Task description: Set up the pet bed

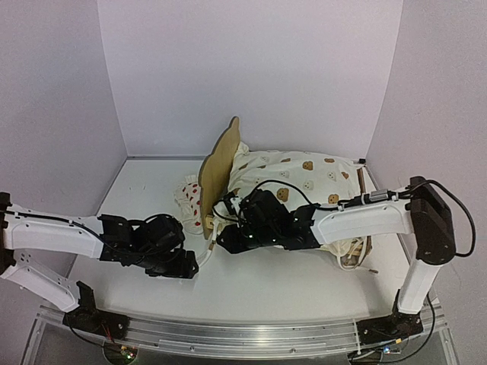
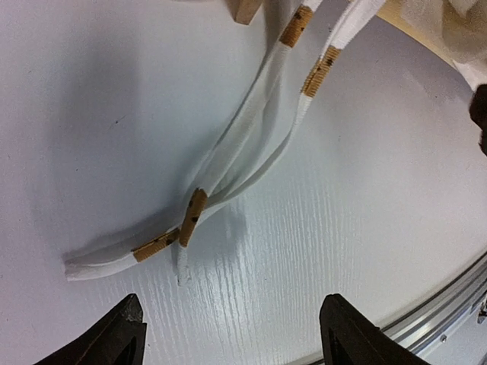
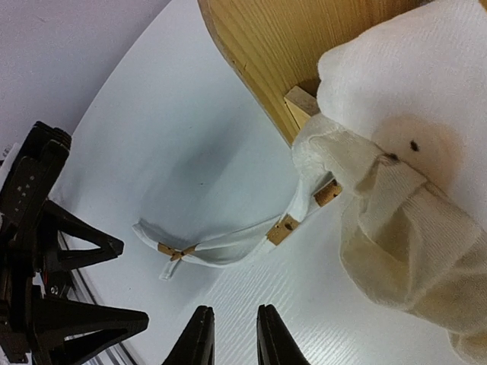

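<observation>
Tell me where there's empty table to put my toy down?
The white table is bare at the back left, between the left wall and the strawberry pillow. Another bare strip runs along the front, below the right arm. The middle is crowded: plywood bed frame, bear-print cushion, white ties and both grippers.

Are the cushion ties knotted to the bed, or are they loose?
Loose: the cushion ties lie slack on the table, ends free, beside the pet bed.

The top view looks down from behind the arms; both wrist views sit close over the surface (image 2: pixel 91 114), sharing the cushion ties (image 2: pixel 228 163).
</observation>
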